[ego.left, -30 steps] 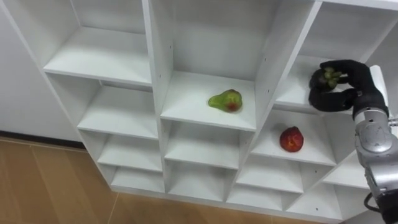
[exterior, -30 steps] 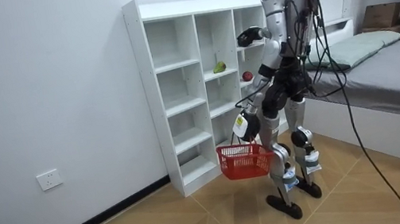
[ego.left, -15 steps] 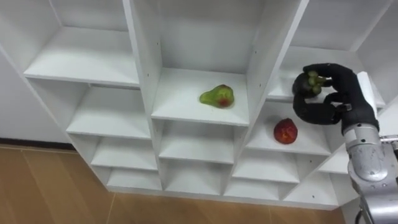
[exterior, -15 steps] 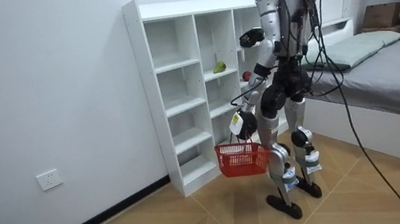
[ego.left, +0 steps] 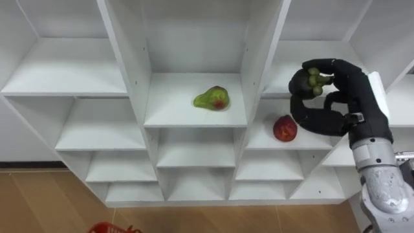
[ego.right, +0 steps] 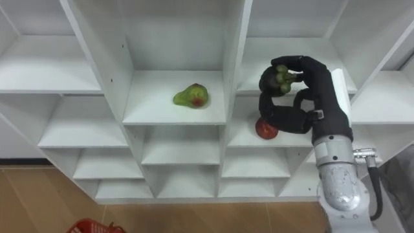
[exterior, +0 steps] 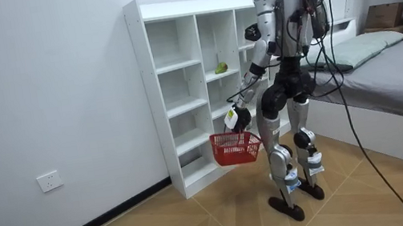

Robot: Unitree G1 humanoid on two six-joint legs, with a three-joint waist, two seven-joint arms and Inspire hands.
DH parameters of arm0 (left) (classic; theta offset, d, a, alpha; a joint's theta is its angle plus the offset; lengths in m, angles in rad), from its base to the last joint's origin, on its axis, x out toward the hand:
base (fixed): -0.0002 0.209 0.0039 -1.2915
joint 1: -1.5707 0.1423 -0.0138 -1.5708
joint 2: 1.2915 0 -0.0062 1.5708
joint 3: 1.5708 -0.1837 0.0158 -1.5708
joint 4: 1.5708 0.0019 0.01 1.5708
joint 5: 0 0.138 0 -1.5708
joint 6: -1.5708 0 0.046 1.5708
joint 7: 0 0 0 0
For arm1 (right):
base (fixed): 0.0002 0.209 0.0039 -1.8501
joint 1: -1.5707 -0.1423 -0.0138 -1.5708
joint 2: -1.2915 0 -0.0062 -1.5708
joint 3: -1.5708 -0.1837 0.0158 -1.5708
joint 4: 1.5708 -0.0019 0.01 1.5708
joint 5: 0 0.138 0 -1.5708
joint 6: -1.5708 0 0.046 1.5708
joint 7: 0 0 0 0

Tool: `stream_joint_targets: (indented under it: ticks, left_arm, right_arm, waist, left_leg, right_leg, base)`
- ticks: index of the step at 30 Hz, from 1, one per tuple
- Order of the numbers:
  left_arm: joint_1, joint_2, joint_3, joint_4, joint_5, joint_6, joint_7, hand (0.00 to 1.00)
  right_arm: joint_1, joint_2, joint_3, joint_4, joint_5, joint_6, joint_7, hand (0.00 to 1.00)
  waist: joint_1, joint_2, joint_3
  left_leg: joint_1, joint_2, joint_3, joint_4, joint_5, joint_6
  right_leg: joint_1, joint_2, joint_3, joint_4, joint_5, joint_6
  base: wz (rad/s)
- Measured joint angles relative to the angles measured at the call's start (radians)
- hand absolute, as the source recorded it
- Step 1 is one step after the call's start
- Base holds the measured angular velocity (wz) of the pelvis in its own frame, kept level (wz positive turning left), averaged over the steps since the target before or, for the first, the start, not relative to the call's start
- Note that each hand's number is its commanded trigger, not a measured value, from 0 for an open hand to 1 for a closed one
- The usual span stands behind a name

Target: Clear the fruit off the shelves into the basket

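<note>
1. White closet [ego.left: 65, 74] shelving backs the scene. Low on the left, a red basket [ego.left: 110, 228] hangs from the left robot hand [exterior: 233, 117], which is curled on its handle.
2. A green pear [ego.left: 211, 98] lies in the middle compartment.
3. A red fruit [ego.left: 284, 128] sits one compartment to the right.
4. The right robot hand [ego.left: 343, 90] is curled round a dark mangosteen, held in front of the shelves.
5. Risk: the hold looks shallow and the basket is well apart, so the mangosteen may slip on the way down.

Shelf unit [ego.left: 126, 77]: compartments open at the front. Pear [ego.left: 211, 98] lies alone mid-shelf, with room either side. An upright divider [ego.left: 259, 65] parts it from the red fruit [ego.left: 284, 128]. Right hand [ego.left: 352, 90], curled round a mangosteen, hangs before that right column. Left hand [exterior: 232, 118] holds a basket [exterior: 235, 148] low before the bottom shelves.
</note>
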Motion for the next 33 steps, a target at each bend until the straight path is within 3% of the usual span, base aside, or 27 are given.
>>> stream_joint_targets:
  ticks: [7, 13, 16, 20, 27, 33]
  left_arm:
    - [-0.053, -0.001, -0.06, 0.011, -0.147, -0.019, 0.002, 1.0]
    - [-0.089, -0.005, -0.13, 0.021, -0.28, -0.035, -0.006, 1.0]
    - [-0.106, -0.018, -0.141, 0.023, -0.343, -0.036, -0.009, 1.0]
    - [-0.151, -0.034, -0.153, 0.023, -0.414, -0.036, -0.015, 1.0]
    - [-0.201, -0.042, -0.184, 0.015, -0.479, -0.036, -0.016, 1.0]
    - [-0.208, -0.061, -0.232, 0.011, -0.547, -0.041, -0.034, 1.0]
  right_arm:
    - [0.018, 0.005, 0.105, -0.072, -0.031, 0.002, 0.084, 1.0]
    - [0.042, 0.007, 0.2, -0.045, -0.077, 0.003, 0.14, 1.0]
    - [0.04, 0.008, 0.24, 0.034, -0.114, 0.003, 0.139, 1.0]
    - [0.04, 0.017, 0.266, 0.131, -0.176, 0.01, 0.137, 1.0]
    - [0.023, 0.042, 0.295, 0.234, -0.176, 0.015, 0.111, 1.0]
    - [-0.024, 0.074, 0.378, 0.47, -0.186, 0.016, 0.102, 1.0]
  waist:
    - [-0.014, -0.005, -0.002]
    - [-0.01, -0.013, 0.0027]
    - [-0.008, -0.014, 0.0047]
    - [0.007, -0.013, 0.0154]
    - [0.007, -0.018, 0.016]
    - [0.017, -0.035, 0.0124]
  left_leg:
    - [-0.004, 0.0, 0.02, -0.009, 0.0, 0.0]
    - [-0.008, -0.001, 0.022, -0.008, 0.0, 0.0]
    - [-0.01, 0.0, 0.026, -0.008, 0.0, 0.0]
    - [-0.019, 0.0, 0.022, -0.003, 0.0, 0.001]
    - [-0.071, 0.0, -0.009, 0.02, 0.0, 0.0]
    - [-0.101, -0.002, -0.02, 0.028, 0.001, 0.0]
  right_leg:
    - [-0.016, 0.003, 0.023, 0.006, 0.0, 0.0]
    - [-0.025, 0.002, 0.024, -0.001, 0.003, 0.002]
    - [-0.028, 0.002, 0.025, 0.0, 0.004, 0.002]
    - [-0.034, 0.002, 0.021, 0.001, 0.005, 0.002]
    - [-0.064, 0.0, -0.003, 0.002, 0.006, -0.001]
    - [-0.082, -0.003, -0.024, 0.001, 0.007, 0.0]
  base:
    - [-0.08]
    - [-0.01]
    - [-0.04]
    - [0.01]
    - [0.12]
    - [0.08]
